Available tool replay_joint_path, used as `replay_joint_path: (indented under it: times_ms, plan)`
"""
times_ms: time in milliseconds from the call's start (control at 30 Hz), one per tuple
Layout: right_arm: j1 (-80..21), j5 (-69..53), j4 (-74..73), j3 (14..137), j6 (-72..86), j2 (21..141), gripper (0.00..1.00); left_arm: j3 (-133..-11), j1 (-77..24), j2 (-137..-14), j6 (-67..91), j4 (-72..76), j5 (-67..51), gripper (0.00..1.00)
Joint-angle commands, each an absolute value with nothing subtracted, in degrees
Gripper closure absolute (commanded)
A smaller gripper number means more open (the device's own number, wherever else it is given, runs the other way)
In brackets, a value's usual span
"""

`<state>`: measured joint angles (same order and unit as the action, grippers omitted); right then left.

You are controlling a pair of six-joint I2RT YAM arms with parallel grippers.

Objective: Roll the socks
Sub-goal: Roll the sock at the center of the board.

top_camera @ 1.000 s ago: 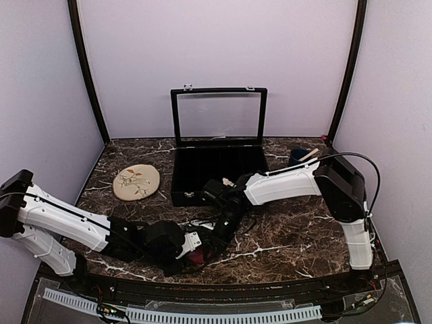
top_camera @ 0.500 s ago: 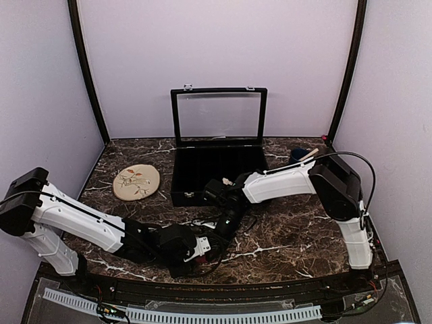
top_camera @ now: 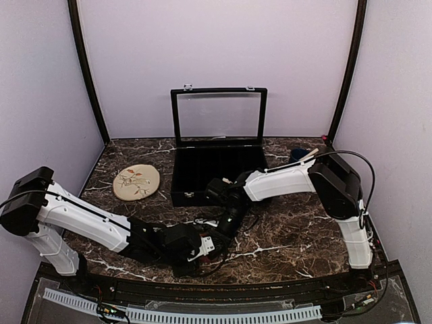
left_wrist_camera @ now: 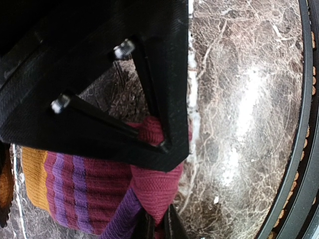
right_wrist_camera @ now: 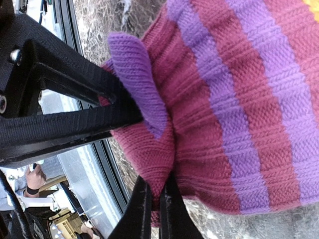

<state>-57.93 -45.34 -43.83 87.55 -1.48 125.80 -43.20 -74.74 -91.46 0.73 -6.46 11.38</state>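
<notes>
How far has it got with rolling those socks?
Early. Nothing looks finished: no rolled sock shows. In hand: the left gripper and right gripper both pinch one bunched edge of the maroon sock, whose striped body lies unrolled on the marble table. Left: rolling it, and the second sock, which no view shows.

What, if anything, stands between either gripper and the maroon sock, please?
Nothing visible does: the left gripper and the right gripper each pinch a fold of the maroon sock directly.

Marble table (top_camera: 290,229) with sock (left_wrist_camera: 94,194), mat (top_camera: 136,181), case (top_camera: 216,169)
</notes>
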Motion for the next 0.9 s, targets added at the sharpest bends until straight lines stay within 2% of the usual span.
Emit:
replay_joint_path:
  times_ms: [0,33,200,333,600,867]
  plan:
    - [-57.93,-47.70,-43.05,88.69,-1.57,125.19,1.00,-43.65,-73.56,-92.17,2.47,-9.76,9.04,1.00]
    - [-57.80,-47.46,-42.80,88.42,-1.39,124.97,1.00,-43.41,-73.19,-91.90,2.85,-9.80,8.48,1.00]
    - [-57.16,-46.76,-40.07,85.74,0.32,123.15,0.74,-42.15,-70.77,-89.81,4.33,-9.50,2.94,1.00]
    - [-56.37,-46.66,-37.24,83.18,2.13,121.50,0.64,-41.97,-68.68,-88.73,4.87,-10.33,-1.14,1.00]
    - [-54.57,-46.74,-28.45,76.28,7.73,116.47,0.57,-42.05,-65.19,-87.63,6.00,-12.42,-10.57,1.00]
    - [-53.54,-44.62,-19.25,69.55,13.59,111.78,0.56,-41.11,-62.68,-88.29,9.13,-12.28,-19.44,1.00]
